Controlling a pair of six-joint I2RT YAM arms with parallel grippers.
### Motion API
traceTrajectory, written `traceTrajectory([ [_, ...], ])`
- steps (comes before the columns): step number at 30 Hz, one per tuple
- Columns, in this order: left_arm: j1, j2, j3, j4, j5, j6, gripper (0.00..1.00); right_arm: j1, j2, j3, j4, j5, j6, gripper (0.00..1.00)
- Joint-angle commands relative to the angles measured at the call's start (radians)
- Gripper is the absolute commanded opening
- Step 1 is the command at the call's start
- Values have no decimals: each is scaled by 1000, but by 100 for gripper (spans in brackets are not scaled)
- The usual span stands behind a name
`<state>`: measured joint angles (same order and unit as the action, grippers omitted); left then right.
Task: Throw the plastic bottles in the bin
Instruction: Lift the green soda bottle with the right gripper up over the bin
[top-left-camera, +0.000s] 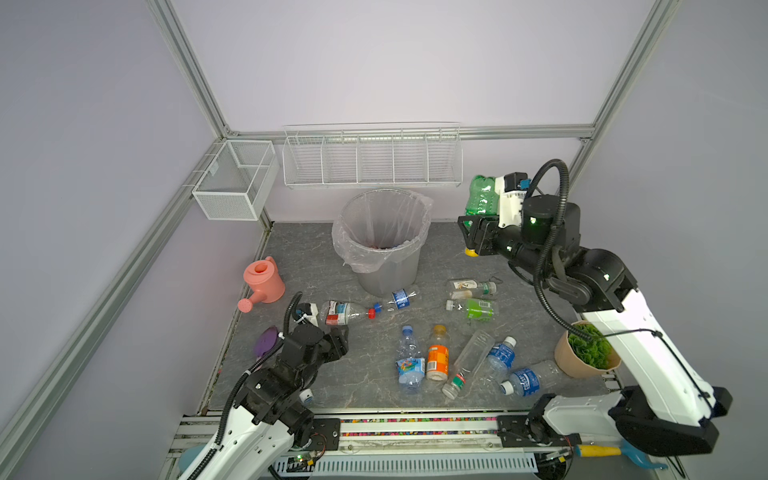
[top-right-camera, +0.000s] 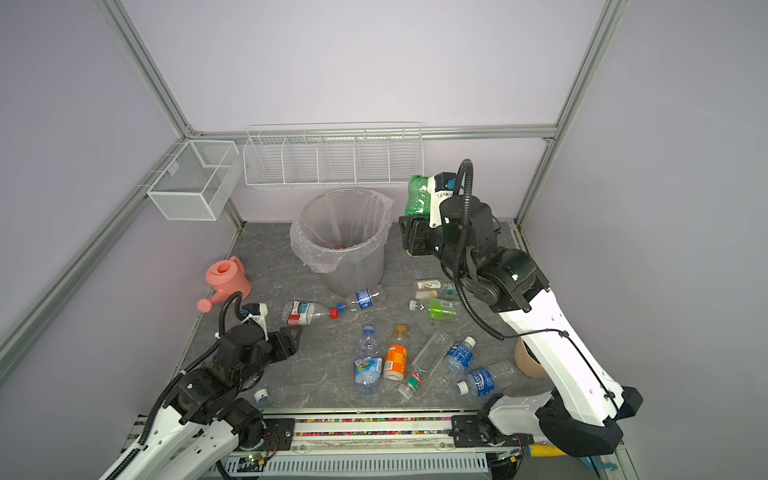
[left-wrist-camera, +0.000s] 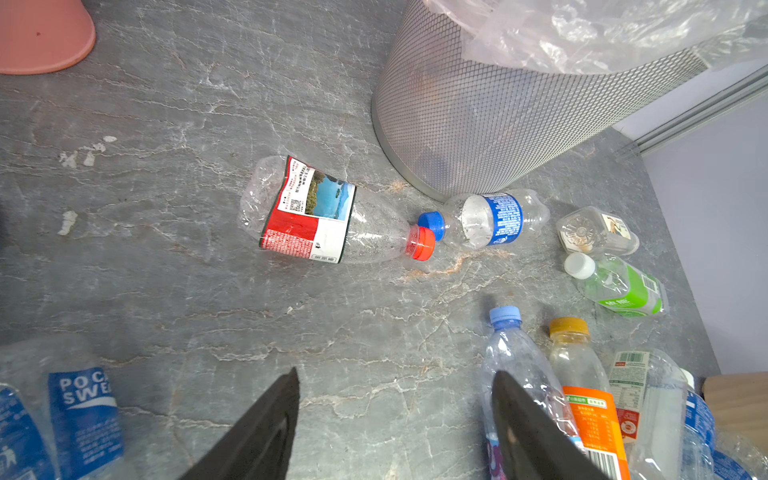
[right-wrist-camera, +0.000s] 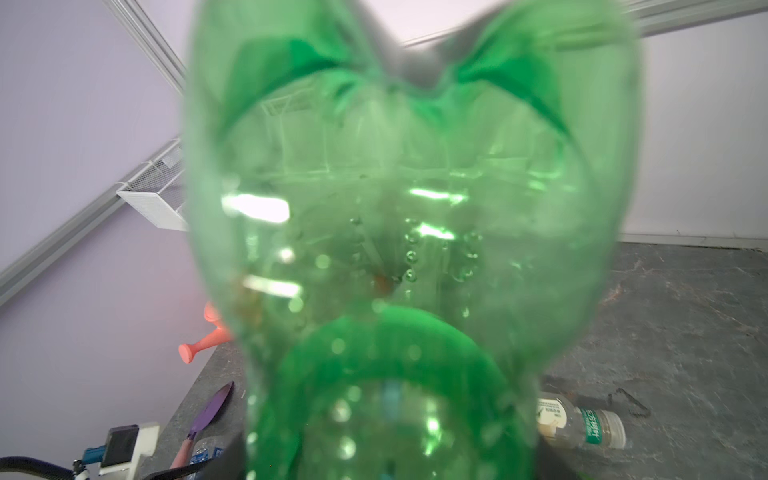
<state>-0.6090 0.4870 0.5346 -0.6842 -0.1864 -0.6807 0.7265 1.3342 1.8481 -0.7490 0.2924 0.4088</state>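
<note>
Right claw (top-left-camera: 473, 232) is pinching the green bottle (top-left-camera: 481, 195) high up just right of the bin (top-left-camera: 386, 274), not over it yet, so letting go now probably bounces it off its rim onto the worktop (top-left-camera: 365, 365); left claw (left-wrist-camera: 395, 371) sits spread and empty front-left of the bin.

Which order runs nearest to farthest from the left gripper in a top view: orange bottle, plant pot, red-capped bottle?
From the left gripper:
1. Red-capped bottle, just beyond its fingertips.
2. Orange bottle, mid-table.
3. Plant pot, far right edge.
</note>
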Motion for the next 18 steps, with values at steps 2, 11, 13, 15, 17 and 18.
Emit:
traceTrajectory([
  [2, -5, 11, 27, 21, -8, -16, 73, 13, 73, 69, 58, -57, -27, 27],
  [11, -5, 1, 24, 17, -10, -15, 72, 43, 224, 215, 45, -81, -42, 26],
  [13, -5, 1, 24, 14, -10, -13, 73, 48, 275, 264, 13, -87, -45, 26],
  [15, -5, -3, 22, 12, -10, -14, 73, 54, 331, 324, -29, -96, -47, 26],
  [17, -5, -10, 24, 9, -12, -14, 73, 62, 386, 389, -80, -101, -52, 27],
  [18, -5, -12, 24, 8, -13, -13, 73, 66, 419, 425, -106, -102, -54, 27],
])
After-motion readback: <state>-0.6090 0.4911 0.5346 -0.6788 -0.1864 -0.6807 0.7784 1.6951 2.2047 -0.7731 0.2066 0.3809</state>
